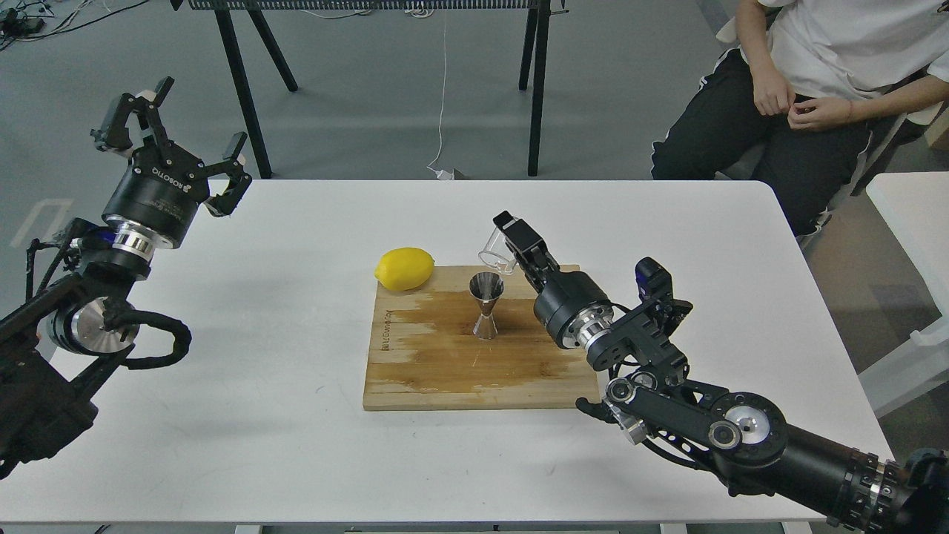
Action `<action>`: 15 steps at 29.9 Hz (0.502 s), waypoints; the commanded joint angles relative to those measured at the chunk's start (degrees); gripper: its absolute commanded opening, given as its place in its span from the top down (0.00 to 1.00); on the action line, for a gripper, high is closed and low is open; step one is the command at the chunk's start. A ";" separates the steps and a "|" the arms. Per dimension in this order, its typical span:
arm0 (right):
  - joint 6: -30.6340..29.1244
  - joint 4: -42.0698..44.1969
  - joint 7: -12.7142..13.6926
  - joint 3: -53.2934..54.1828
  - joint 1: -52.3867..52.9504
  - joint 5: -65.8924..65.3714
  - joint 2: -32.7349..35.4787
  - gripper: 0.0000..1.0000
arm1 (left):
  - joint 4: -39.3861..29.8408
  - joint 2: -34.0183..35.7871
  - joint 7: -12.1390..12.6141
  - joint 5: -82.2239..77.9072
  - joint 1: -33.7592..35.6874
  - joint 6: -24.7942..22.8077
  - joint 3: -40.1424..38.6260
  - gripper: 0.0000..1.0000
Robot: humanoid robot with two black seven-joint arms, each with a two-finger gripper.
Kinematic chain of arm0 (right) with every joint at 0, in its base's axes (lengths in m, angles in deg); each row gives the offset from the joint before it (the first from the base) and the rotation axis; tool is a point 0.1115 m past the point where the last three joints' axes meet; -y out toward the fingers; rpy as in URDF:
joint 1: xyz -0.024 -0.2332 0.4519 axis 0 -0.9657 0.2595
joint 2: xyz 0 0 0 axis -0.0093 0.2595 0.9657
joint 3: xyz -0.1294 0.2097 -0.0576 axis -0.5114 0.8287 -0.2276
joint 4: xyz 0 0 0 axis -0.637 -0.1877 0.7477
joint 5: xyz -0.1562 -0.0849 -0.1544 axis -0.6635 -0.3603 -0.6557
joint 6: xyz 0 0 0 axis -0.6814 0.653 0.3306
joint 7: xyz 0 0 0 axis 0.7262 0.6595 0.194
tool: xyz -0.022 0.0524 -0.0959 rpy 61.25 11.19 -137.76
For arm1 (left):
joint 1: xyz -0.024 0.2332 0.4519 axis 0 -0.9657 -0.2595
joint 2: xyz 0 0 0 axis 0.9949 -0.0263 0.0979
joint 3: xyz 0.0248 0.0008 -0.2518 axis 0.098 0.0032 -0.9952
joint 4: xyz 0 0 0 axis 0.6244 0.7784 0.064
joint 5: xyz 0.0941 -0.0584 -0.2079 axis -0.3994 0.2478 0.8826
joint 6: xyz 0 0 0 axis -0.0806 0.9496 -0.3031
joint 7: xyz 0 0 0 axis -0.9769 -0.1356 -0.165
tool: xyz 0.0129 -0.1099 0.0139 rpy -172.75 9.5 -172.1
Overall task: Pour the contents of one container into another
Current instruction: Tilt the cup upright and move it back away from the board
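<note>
The steel jigger (pixel 486 305) stands upright on the wooden cutting board (pixel 445 371), a little right of its middle. My right gripper (pixel 510 239) is shut on the clear glass cup (pixel 495 252), holding it tilted, mouth down to the left, above the board's back edge. The cup hangs up and to the right of the jigger's rim and does not touch it. My left gripper (pixel 174 119) is raised beyond the table's far left corner, open, with nothing between its fingers.
A yellow lemon (pixel 404 268) lies at the board's back left corner. The white table (pixel 259 415) holds the board. A seated person (pixel 808 89) is beyond the far right corner, black frame legs (pixel 241 89) behind the table, another white table (pixel 912 222) to the right.
</note>
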 commanded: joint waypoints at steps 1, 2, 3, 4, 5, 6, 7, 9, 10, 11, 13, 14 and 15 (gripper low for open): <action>0.00 -4.14 1.57 5.31 -0.09 10.78 3.17 0.68 | -0.02 0.15 0.00 0.00 0.00 -0.08 -0.08 0.00; 0.00 -5.28 2.27 7.24 -0.17 14.02 4.32 0.68 | -0.02 0.15 0.00 0.08 0.00 -0.08 -0.08 0.00; 0.00 -6.08 2.80 9.00 -0.52 17.02 5.20 0.68 | -0.02 0.15 0.00 0.08 0.00 -0.08 -0.08 0.00; 0.00 -6.43 3.33 10.76 -1.14 19.83 5.99 0.68 | -0.11 0.06 0.00 0.08 -0.09 0.01 -0.08 0.00; 0.00 -6.78 3.94 13.04 -1.84 23.16 6.61 0.68 | -0.11 -0.02 0.00 0.08 -0.09 0.01 -0.08 0.00; 0.00 -6.87 4.56 15.76 -2.54 26.68 7.13 0.68 | -0.20 -0.11 0.00 0.08 -0.35 0.01 -0.16 0.00; -0.14 -6.79 5.26 18.22 -3.24 29.76 7.49 0.68 | -0.20 -0.29 0.00 0.08 -0.61 0.10 -0.16 0.00; -3.03 -6.35 7.01 23.41 -5.52 36.44 7.67 0.68 | -0.37 -0.81 0.00 0.08 -0.97 0.27 -0.16 0.00; -4.26 -6.00 7.72 26.04 -6.84 39.51 7.67 0.68 | -0.37 -1.34 0.00 0.08 -1.05 0.36 -0.25 0.00; -5.66 -5.39 8.33 28.59 -8.51 41.98 7.67 0.68 | -0.37 -1.60 0.00 0.08 -1.14 0.45 -0.25 0.00; -8.47 -3.81 9.65 32.38 -11.67 46.12 7.67 0.68 | -0.37 -1.69 0.00 0.17 -1.14 0.54 -0.51 0.00; -9.79 -3.02 10.36 34.05 -13.08 47.88 7.67 0.68 | -0.37 -1.69 0.00 0.17 -1.05 0.62 -0.86 0.00; -11.37 -2.14 11.23 35.90 -14.57 49.72 7.67 0.68 | -0.37 -1.69 0.00 0.35 -1.14 0.62 -1.48 0.00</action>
